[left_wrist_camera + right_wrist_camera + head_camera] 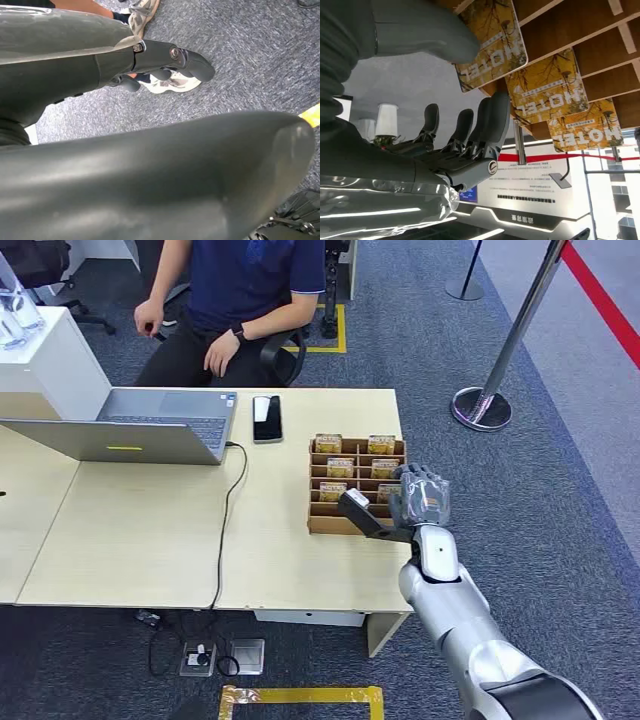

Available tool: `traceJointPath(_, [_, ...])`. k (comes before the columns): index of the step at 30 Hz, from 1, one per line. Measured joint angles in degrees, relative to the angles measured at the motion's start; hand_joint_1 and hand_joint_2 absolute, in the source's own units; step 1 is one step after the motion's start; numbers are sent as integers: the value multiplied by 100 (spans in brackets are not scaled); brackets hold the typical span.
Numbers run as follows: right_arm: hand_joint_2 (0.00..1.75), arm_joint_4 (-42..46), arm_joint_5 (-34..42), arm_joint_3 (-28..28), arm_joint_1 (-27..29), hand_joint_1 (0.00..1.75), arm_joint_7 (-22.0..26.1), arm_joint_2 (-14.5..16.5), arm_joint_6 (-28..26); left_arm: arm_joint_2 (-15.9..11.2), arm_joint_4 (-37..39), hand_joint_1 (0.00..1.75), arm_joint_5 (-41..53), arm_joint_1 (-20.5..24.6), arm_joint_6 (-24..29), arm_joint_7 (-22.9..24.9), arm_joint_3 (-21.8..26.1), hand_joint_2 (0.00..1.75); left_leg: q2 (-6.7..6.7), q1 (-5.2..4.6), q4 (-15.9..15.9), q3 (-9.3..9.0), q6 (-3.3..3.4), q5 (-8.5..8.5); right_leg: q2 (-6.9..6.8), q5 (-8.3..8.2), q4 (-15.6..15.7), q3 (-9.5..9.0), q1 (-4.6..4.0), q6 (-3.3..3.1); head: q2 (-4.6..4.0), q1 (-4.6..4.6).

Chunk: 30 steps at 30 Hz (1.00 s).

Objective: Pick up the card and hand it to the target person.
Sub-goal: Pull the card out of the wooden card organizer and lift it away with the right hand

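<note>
Several yellow HOTEL cards stand upright in a brown slotted rack (323, 524) near the table's right end. My right hand (420, 498) hovers at the rack's front right corner, its wrist camera's bracket stretched left across the front row. In the right wrist view the thumb (433, 35) lies by the face of the nearest card (497, 47), while the dark fingers (486, 125) are spread apart on the other side, holding nothing. More cards (546, 92) stand behind it. The seated person (249, 280) in a dark blue shirt is across the table. My left hand (166, 62) hangs over grey carpet, holding nothing.
An open laptop (151, 425) with a black cable and a dark phone (267, 418) lie on the light wooden table (151, 540). A chrome stanchion (483, 405) with a red belt stands right of the table. A person's shoe (177, 84) is on the carpet near my left hand.
</note>
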State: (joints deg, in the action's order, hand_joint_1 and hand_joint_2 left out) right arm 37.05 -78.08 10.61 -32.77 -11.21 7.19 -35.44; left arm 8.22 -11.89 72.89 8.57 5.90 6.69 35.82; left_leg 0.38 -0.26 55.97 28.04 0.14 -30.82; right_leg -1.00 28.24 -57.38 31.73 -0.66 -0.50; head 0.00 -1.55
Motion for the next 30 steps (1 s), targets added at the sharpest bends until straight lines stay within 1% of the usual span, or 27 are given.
traceJointPath(4, [175,19,2,-10,47,86,21,-6,-9,0,0,0,0,-1,-9,-3,0,0,0,0,0,0,0,0,0,0,0,0,0,0,0,1])
traceJointPath(6, [175,51,-4,-12,95,95,35,-7,-7,0,0,0,0,-2,-17,-4,0,0,0,0,0,0,0,0,0,0,0,0,0,0,0,1])
traceJointPath(7, [175,71,-13,-12,115,103,38,-7,-2,0,0,0,0,-2,-17,-4,0,0,0,0,0,0,0,0,0,0,0,0,0,0,0,1])
traceJointPath(11, [175,122,-88,-12,153,159,33,-6,29,0,0,0,0,-2,-17,-6,0,0,0,0,0,0,0,0,0,0,0,0,0,0,0,0])
traceJointPath(12, [175,130,-105,-12,156,167,32,-4,39,0,0,0,0,-2,-19,-8,0,0,0,0,0,0,0,0,0,0,0,-1,0,0,0,0])
traceJointPath(14, [175,141,-124,-11,157,175,36,4,60,0,1,0,0,-1,-26,-15,0,0,0,0,0,-1,0,0,0,0,0,-1,0,0,0,1])
traceJointPath(30, [175,144,-117,-3,148,175,70,48,120,0,12,0,-11,-15,-68,-28,2,0,0,0,0,-4,0,1,0,-1,0,-4,0,-1,0,1])
